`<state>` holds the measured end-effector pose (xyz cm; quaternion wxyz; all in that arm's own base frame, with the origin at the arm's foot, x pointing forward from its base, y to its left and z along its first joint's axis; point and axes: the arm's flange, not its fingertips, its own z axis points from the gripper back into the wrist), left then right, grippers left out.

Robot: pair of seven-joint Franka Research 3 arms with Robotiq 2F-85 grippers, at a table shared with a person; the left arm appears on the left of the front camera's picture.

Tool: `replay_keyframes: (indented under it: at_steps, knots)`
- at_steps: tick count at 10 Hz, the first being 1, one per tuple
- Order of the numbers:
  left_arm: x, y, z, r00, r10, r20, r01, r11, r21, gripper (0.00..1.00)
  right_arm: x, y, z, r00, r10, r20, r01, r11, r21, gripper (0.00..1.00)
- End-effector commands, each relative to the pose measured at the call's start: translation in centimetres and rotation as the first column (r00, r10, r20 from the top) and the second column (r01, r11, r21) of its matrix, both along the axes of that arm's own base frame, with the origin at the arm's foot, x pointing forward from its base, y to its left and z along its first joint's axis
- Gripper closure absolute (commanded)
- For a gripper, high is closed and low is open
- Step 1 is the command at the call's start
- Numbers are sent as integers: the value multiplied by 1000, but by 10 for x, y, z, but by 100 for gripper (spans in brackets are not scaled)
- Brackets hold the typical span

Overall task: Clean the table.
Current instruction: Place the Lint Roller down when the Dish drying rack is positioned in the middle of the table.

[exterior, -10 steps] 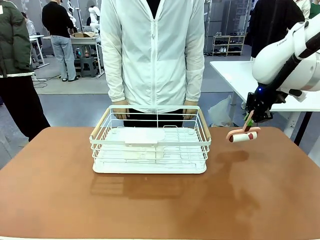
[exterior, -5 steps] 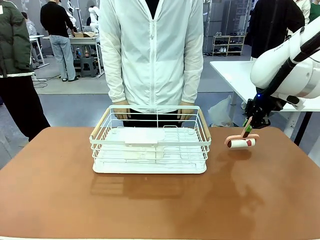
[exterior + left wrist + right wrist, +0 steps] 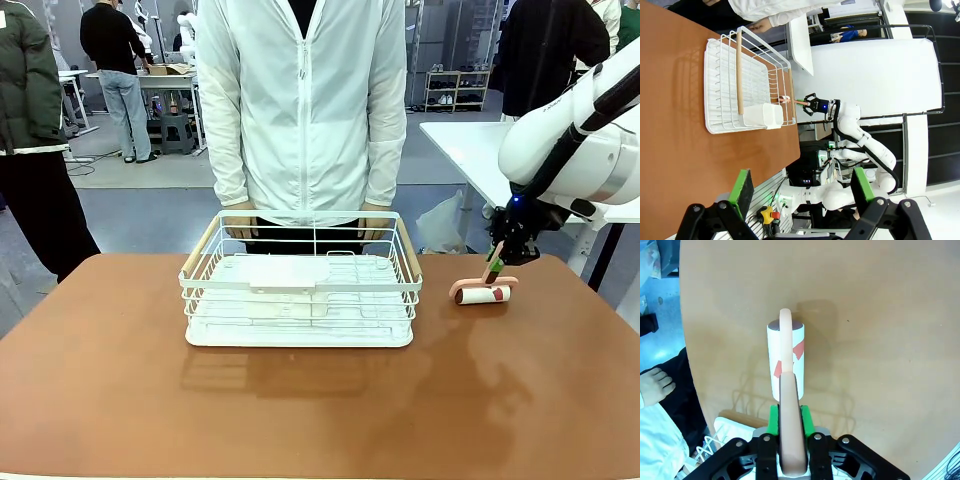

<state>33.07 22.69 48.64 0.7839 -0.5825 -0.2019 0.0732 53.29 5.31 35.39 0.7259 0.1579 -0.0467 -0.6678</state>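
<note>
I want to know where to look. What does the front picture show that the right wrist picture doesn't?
Front view alone: the whole white wire dish rack, the person's white jacket behind it, and the right arm reaching down.

Right wrist view alone: the right gripper seen close, green pads against the roller's pink handle, and red marks on the white roll.

Both: the lint roller, its roll on the brown table.

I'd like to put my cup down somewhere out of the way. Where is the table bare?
Bare: the table in front of the white wire rack and left of it. Crowded: right of the rack, where the right gripper holds a lint roller.
</note>
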Motion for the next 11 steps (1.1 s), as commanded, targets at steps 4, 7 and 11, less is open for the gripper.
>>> replay_keyframes:
  at_steps: [4, 7, 11]
  knots:
    - [-2, 2, 2, 1000, -1, 13, 2, 1000, -12, 0, -8, 7, 4, 999, -10, -40, 11, 1000, 23, 47]
    - [-2, 2, 2, 1000, -1, 13, 2, 1000, -12, 0, -27, 11, 20, 991, 39, -125, -42, 999, -23, 22]
    - [-2, 2, 2, 1000, -1, 13, 2, 1000, -12, 0, -38, 12, 32, 979, 43, -200, -59, 996, -71, 0]
